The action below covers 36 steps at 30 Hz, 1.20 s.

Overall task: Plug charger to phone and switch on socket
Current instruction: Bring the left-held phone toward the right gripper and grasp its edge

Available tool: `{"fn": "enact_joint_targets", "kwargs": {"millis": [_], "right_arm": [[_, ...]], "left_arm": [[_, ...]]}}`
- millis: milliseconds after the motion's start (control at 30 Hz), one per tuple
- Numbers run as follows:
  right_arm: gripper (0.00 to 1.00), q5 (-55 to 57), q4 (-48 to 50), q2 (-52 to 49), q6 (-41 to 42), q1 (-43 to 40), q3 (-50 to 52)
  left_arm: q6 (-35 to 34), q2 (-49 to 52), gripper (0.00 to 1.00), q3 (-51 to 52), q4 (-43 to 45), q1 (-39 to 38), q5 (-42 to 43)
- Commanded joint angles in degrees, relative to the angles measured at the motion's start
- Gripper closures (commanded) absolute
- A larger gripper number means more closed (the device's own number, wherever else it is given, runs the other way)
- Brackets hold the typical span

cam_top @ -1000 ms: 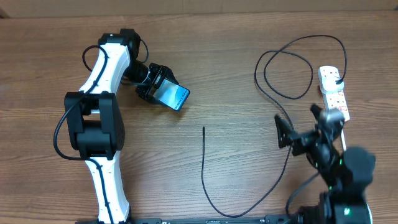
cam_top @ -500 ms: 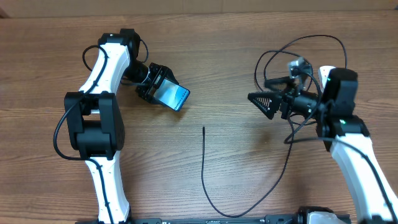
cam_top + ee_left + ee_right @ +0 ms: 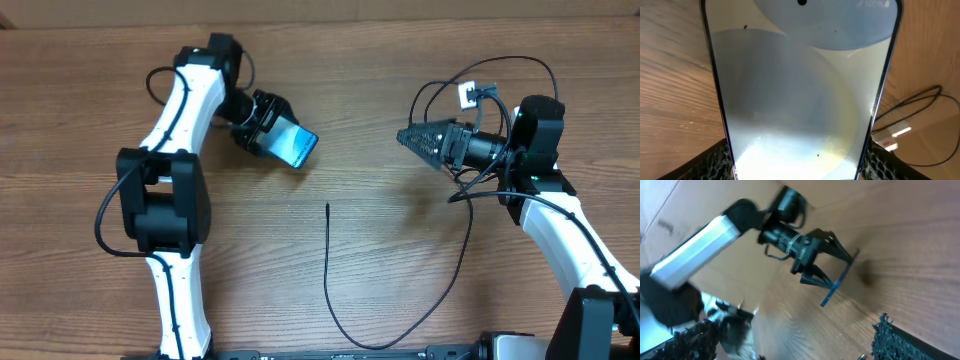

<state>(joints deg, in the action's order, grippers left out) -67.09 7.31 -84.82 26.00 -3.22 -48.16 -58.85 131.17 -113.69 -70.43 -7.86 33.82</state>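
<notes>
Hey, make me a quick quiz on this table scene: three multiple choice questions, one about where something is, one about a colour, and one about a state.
1. Where is the free tip of the charger cable?
A. Lying on the table between the two arms
B. Plugged into the phone
C. Hanging off the table edge

2. What colour is the charger cable?
A. White
B. Black
C. Red

3. What state is the left gripper in?
A. Open and empty
B. Shut on the charger cable
C. Shut on the phone

Answers:
1 A: the overhead view shows the tip on bare wood, touching nothing.
2 B: it shows as a thin black line on the wood.
3 C: the left wrist view shows its fingers at both edges of the phone.
</notes>
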Motion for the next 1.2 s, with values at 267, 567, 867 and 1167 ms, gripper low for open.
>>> {"fn": "enact_joint_targets", "kwargs": {"millis": [267, 567, 867, 1167], "right_arm": [[0.0, 17.05, -8.09, -0.28, 17.2, 2.67, -1.27], [0.0, 22.58, -4.02, -0.28, 18.93, 13.33, -1.03], [0.0, 24.3, -3.13, -0.28, 18.99, 14.84, -1.03], [0.0, 33.2, -8.39, -0.28, 20.92, 19.21, -0.98]], "left_arm": [[-5.75, -0.15, 0.96, -11.32, -4.81, -4.39, -3.93], [-10.16, -0.15, 0.96, -11.47, -8.48, -5.57, -3.93], [-12.11, -0.15, 0.96, -11.47, -12.26, -6.21, -3.78], [-13.64, -0.15, 0.96, -11.47, -11.61, -9.14, -3.8]]}}
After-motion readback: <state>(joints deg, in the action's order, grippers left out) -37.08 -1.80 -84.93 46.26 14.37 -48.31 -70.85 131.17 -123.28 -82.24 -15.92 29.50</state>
